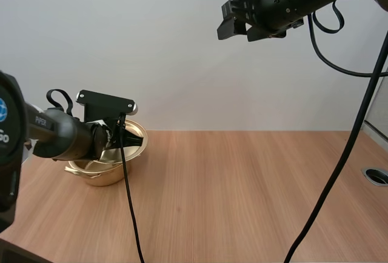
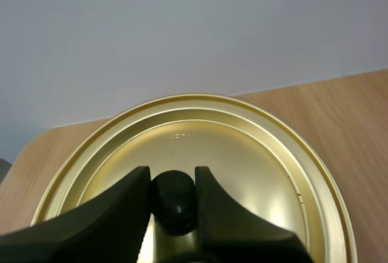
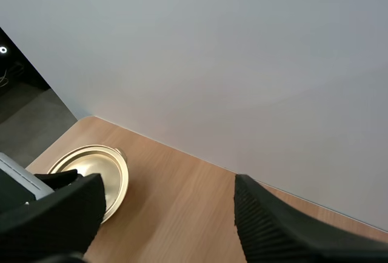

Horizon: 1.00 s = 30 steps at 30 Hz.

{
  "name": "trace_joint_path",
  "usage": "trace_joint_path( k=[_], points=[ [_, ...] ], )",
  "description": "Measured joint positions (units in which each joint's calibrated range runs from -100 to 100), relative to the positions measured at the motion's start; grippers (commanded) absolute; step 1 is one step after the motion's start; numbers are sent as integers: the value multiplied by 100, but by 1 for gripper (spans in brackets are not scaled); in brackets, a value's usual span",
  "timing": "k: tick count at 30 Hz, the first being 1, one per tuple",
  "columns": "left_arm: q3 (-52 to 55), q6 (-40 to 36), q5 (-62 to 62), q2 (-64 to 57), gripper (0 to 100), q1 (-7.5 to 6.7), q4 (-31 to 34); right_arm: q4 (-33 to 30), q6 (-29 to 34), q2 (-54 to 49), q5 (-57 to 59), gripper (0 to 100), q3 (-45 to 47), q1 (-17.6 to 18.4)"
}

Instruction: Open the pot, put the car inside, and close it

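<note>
The left end effector pinches the black knob of the gold lid. The lid looks tipped up on the pot, which sits on the worktop. Closing is the step in hand. Next, the lid needs setting down. The right end effector hangs high, wide open and holding nothing.

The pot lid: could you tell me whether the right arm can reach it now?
Probably not: the left claw holds the lid by its knob, and the right claw hangs open high above the table.

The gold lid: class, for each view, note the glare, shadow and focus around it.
Left wrist view: soft sheen on the lid beside its knob, left fingers a featureless black; high view: its rim glints beyond the left arm; right wrist view: it gleams pale, small.
</note>
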Motion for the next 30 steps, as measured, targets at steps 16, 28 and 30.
trace_joint_path(
  k=[16,28,30],
  points=[
    [0,27,105,0,0,222,-232,-37,0,0,0,100,0,0],
    [0,27,326,263,0,222,-232,-37,28,0,0,100,0,0],
    [0,27,284,277,0,222,-232,-37,28,0,0,100,0,0]
  ],
)
